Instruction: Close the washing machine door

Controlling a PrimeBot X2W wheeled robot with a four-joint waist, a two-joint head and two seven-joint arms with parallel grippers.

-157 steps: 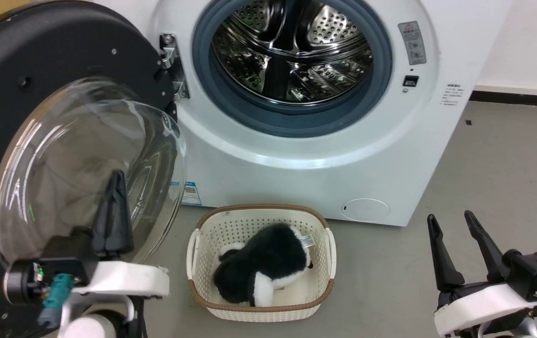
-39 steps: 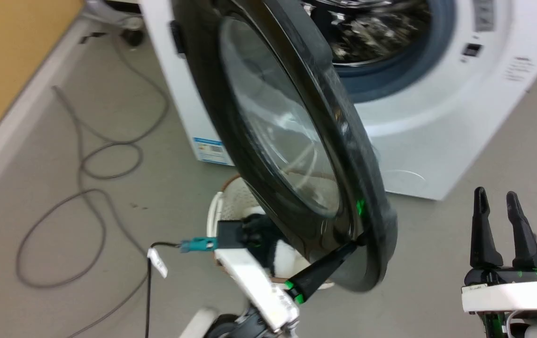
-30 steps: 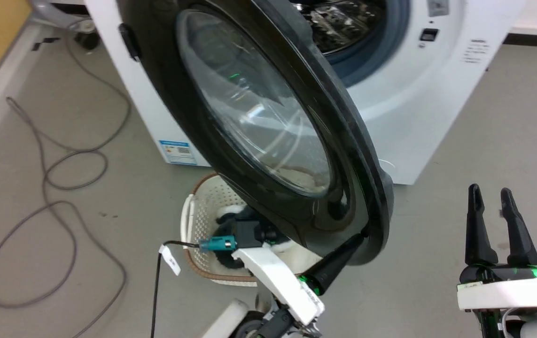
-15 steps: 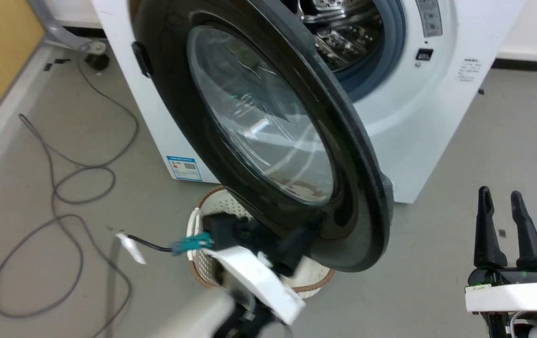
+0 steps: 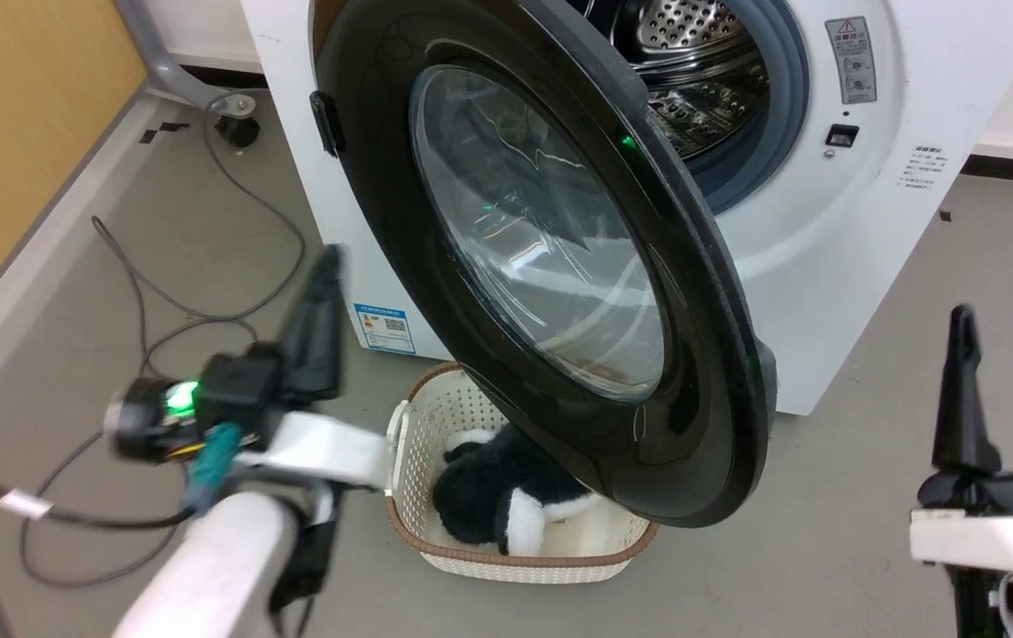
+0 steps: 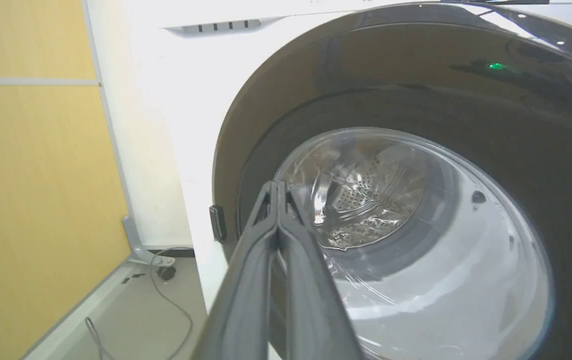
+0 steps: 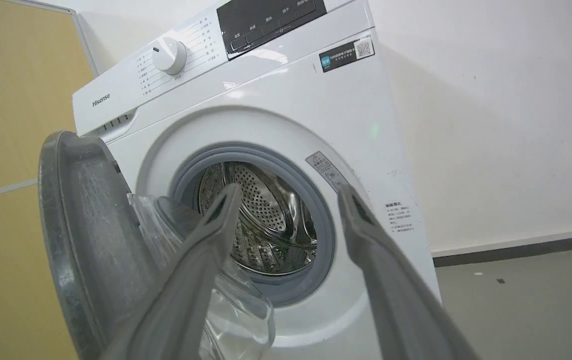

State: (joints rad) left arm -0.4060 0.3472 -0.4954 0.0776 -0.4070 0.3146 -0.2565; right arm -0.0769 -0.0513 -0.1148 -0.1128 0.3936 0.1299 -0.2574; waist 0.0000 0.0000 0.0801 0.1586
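Note:
The washing machine door (image 5: 550,266) has a glossy black rim and a bulging glass centre. It stands partly open, swung out in front of the white washing machine (image 5: 825,230), whose steel drum (image 5: 701,71) shows behind it. My left gripper (image 5: 323,270) is shut on nothing, left of the door near its hinge side and apart from it. In the left wrist view its closed fingers (image 6: 275,200) point at the door's outer face (image 6: 416,100). My right gripper (image 5: 995,323) stands open at the lower right, well away from the door. Its fingertips (image 7: 290,195) frame the drum opening (image 7: 265,225).
A cream basket (image 5: 431,416) holding a black and white plush toy (image 5: 488,505) sits on the floor under the door's lower rim. Grey cables (image 5: 160,310) loop across the floor on the left, beside a yellow wall (image 5: 19,133).
My left gripper has come off the door's lower rim and moved to the left. The door stays partly open. The head camera has shifted. The right gripper stays open.

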